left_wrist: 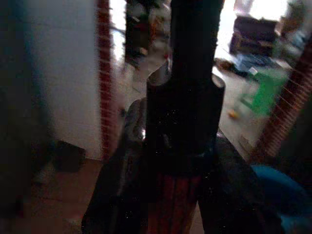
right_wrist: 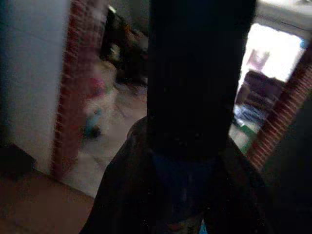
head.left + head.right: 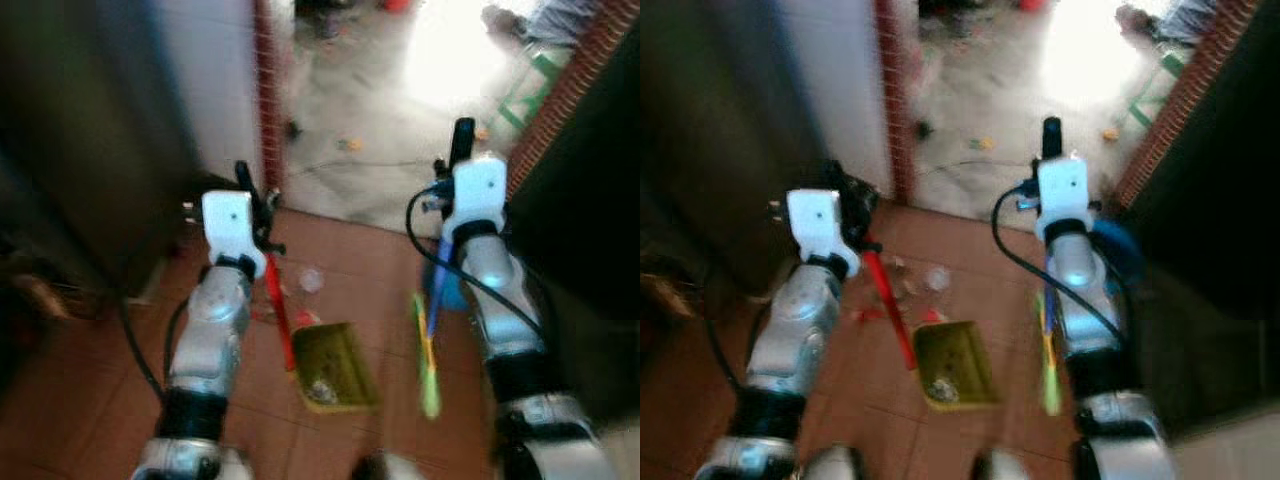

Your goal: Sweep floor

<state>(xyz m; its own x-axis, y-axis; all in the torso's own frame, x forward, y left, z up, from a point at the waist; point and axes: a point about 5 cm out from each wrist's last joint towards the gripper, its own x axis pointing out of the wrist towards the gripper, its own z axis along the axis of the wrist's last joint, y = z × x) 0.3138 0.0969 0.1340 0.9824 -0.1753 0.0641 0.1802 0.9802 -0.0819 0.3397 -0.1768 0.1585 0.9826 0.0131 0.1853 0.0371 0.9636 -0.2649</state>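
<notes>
Left eye view puts us on a red tiled floor (image 3: 340, 260) facing a doorway, where the tile ends at a straight edge and a pale, glossy concrete floor (image 3: 380, 130) runs on into bright light. A white wall with a brick edge (image 3: 268, 100) closes the left side, a brick jamb (image 3: 570, 90) the right, and the passage between them lies open, dotted with small bits of litter.

Our left claw (image 3: 255, 200) is clamped on the red handle (image 3: 278, 310) of the dustpan (image 3: 333, 365), a yellow-green, flat, roughly square pan resting on the tile between our arms; its handle slopes up and away to the claw.

Our right claw (image 3: 455, 165) is closed around the blue broom handle (image 3: 438, 280), whose long axis falls towards us to green bristles (image 3: 428, 370).
</notes>
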